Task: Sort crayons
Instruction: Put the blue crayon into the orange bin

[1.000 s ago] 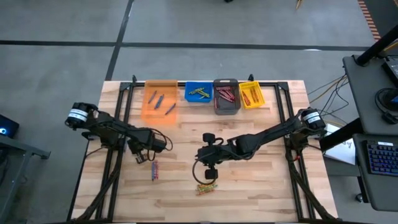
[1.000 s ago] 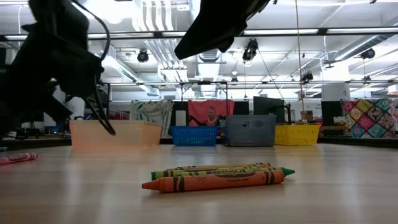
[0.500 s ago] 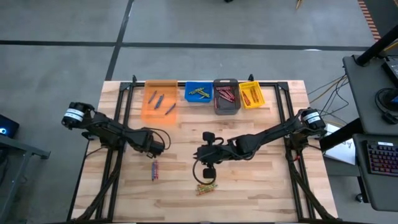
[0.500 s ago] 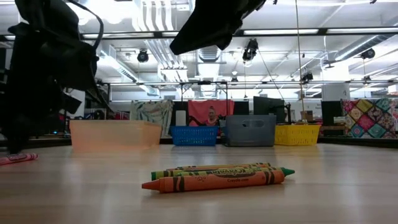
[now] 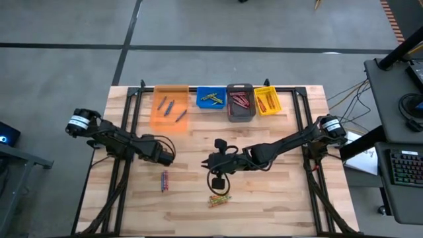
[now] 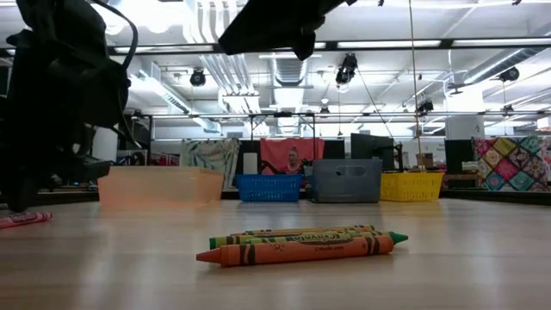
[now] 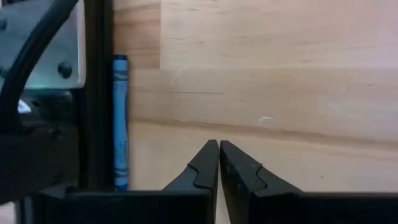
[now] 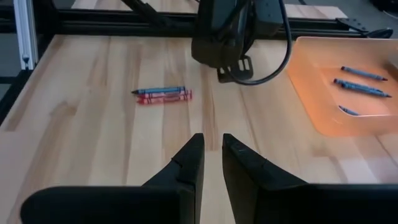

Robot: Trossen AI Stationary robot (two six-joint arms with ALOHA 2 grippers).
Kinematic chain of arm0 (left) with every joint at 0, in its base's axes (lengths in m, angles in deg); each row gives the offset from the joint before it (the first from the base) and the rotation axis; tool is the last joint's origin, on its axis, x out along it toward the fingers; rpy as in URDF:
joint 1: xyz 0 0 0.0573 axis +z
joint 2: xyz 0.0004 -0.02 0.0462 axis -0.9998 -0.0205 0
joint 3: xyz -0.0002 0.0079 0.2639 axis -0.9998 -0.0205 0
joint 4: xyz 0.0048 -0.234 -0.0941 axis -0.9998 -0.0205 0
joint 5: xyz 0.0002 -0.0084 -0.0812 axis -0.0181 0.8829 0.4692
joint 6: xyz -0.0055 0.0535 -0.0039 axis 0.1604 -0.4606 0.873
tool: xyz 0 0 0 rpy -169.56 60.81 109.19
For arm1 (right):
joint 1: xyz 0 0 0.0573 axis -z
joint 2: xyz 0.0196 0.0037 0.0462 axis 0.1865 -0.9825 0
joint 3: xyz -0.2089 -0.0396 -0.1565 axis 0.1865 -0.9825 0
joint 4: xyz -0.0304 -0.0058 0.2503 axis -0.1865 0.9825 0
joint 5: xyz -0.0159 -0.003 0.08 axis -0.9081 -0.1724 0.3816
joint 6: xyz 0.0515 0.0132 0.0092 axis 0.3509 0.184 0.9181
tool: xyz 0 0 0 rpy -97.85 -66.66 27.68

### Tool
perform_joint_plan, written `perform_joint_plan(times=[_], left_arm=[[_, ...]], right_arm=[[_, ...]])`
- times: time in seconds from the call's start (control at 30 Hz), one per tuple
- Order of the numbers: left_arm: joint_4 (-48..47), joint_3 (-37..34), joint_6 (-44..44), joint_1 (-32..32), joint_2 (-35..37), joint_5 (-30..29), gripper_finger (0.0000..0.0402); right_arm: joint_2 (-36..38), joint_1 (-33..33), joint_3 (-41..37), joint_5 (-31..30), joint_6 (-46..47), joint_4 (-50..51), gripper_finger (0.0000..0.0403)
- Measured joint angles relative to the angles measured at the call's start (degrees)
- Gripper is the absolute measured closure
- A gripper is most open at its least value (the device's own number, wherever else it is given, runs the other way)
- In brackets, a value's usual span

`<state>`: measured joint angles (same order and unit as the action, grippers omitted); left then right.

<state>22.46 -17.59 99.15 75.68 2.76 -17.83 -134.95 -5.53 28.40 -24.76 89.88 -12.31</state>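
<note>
Down on the wooden table, loose crayons lie below the right gripper, whose fingers sit slightly apart and hold nothing. Left gripper is pressed together, empty, near more crayons.

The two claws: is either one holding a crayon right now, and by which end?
No. The left gripper is shut on nothing, and the right gripper shows only bare table in its narrow gap.
</note>
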Motion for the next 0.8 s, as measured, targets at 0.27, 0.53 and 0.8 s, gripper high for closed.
perform_joint_plan(times=[0.27, 0.53, 0.8], left_arm=[[-3.47, 1.74, 17.09, -0.11, 0.04, -7.52, 0.0402], [-13.02, 6.71, 27.05, -0.1, -4.31, -15.52, 0.0402], [-30.22, 16.6, 26.87, 0.39, -16.77, -12.27, 0.0402]], right_arm=[[0.0, 0.02, -0.01, -0.02, 0.63, -0.75, 0.0355], [0.0, 0.15, -0.01, -2.93, -0.13, -1.69, 0.0355], [0.0, 0.32, 0.0, -2.96, -1.51, -2.46, 0.0355]])
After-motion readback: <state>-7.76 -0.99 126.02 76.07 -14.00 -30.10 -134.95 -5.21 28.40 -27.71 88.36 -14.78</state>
